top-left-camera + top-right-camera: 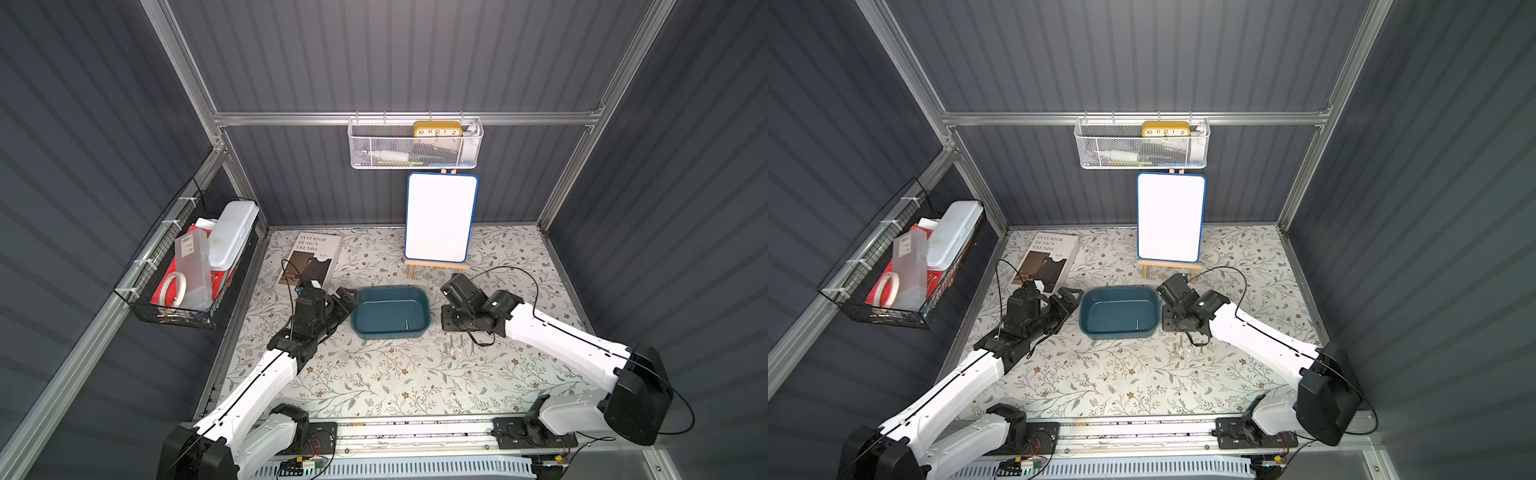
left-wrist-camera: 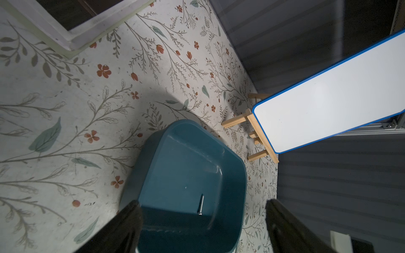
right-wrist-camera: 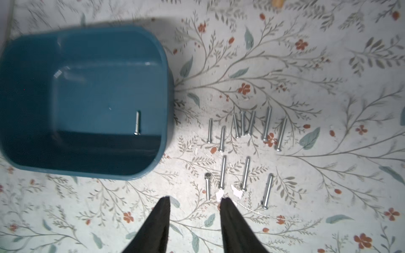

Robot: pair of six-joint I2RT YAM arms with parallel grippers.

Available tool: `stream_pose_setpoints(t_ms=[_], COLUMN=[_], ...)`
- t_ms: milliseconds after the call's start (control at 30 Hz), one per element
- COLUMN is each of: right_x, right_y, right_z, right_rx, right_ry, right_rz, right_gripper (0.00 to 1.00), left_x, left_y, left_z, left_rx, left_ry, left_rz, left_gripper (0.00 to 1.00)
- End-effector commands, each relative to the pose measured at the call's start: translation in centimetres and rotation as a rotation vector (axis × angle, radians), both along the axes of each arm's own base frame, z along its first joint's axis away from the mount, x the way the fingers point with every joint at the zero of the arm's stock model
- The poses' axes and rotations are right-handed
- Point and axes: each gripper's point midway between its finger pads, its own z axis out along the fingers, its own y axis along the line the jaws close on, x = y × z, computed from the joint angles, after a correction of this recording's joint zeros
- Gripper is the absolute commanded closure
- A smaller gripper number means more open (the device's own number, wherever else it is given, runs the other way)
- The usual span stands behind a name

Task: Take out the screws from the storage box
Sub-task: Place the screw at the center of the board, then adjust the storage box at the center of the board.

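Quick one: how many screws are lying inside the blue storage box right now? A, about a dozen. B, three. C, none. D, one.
D: the right wrist view shows a single screw on the floor of the storage box, while the other screws lie outside it.

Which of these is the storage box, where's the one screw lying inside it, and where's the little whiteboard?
storage box (image 3: 98,92): right wrist view, bare inner floor.
screw (image 3: 137,122): right wrist view, middle of its shaft.
whiteboard (image 1: 440,218): in a top view, centre of white face.
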Motion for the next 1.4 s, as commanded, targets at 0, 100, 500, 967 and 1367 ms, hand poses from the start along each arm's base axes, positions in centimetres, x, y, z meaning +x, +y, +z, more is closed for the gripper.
stream_pose_setpoints(t_ms=[0, 100, 500, 967, 1367], right_x=[0.3, 1.7, 6.8, 8.9, 5.8], right_y=[0.0, 1.3, 4.2, 4.4, 5.2], right_z=[0.0, -0.5, -7.5, -8.6, -6.6], right_rx=[-0.037, -0.058, -0.255, -0.214, -0.11], right_ry=[0.031, 0.067, 0.215, 0.247, 0.359], right_rz=[-0.014, -0.022, -0.038, -0.065, -0.038], right_gripper=[0.55, 0.54, 0.53, 0.76, 1.0], left_x=[0.2, 0.3, -0.1, 0.0, 0.3], left_y=[-0.2, -0.3, -0.1, 0.1, 0.9], left_z=[0.8, 1.0, 1.4, 1.2, 2.2], left_rx=[0.013, 0.012, 0.001, 0.024, 0.063], left_ry=[-0.01, -0.017, -0.02, -0.011, -0.004], left_rz=[-0.018, -0.017, -0.011, -0.008, 0.034], left_gripper=[0.08, 0.08, 0.09, 0.09, 0.09])
